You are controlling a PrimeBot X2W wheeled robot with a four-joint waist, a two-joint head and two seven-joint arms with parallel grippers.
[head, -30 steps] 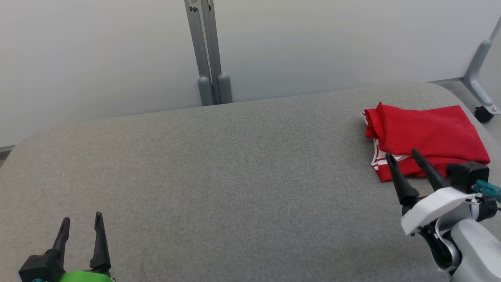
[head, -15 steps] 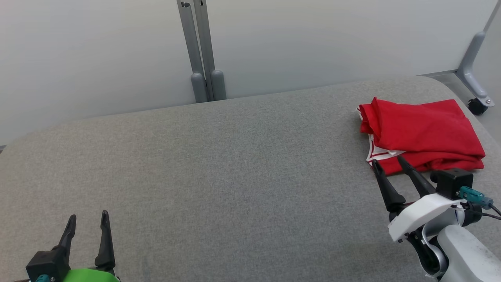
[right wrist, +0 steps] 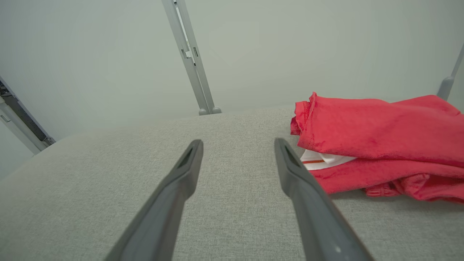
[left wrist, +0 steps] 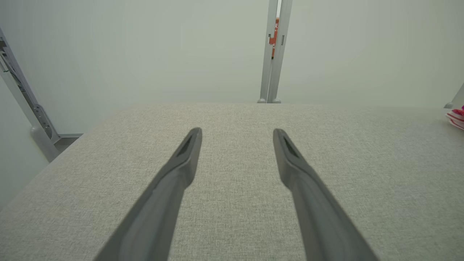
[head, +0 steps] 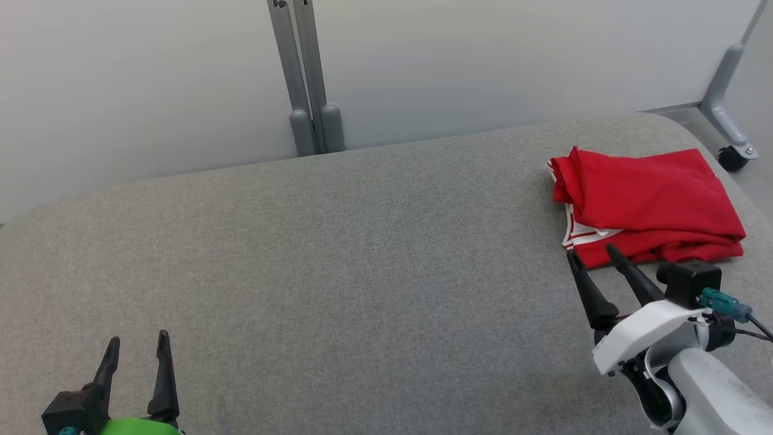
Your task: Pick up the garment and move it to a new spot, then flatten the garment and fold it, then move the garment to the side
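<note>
A red garment [head: 646,202] with white trim lies folded at the right end of the grey padded table [head: 338,260]. My right gripper [head: 590,251] stands open just in front of the garment's near left corner, with nothing between its fingers. In the right wrist view the garment [right wrist: 373,134] sits to the right of the open gripper [right wrist: 237,143], close beside the right finger [right wrist: 301,181]. My left gripper [head: 136,341] is open and empty at the lower left, far from the garment. A sliver of the garment [left wrist: 456,117] shows at the right edge of the left wrist view, beyond the open gripper [left wrist: 236,131].
Pale partition panels stand behind the table, joined at a grey post [head: 305,78]. A grey partition leg with a caster [head: 728,154] stands at the far right, beyond the table's rounded corner. Another frame leg [left wrist: 25,105] stands off the table's left end.
The head camera has shifted, so the whole scene sits a little higher and to the left. My right gripper has drawn back from over the garment's near edge to just in front of it.
</note>
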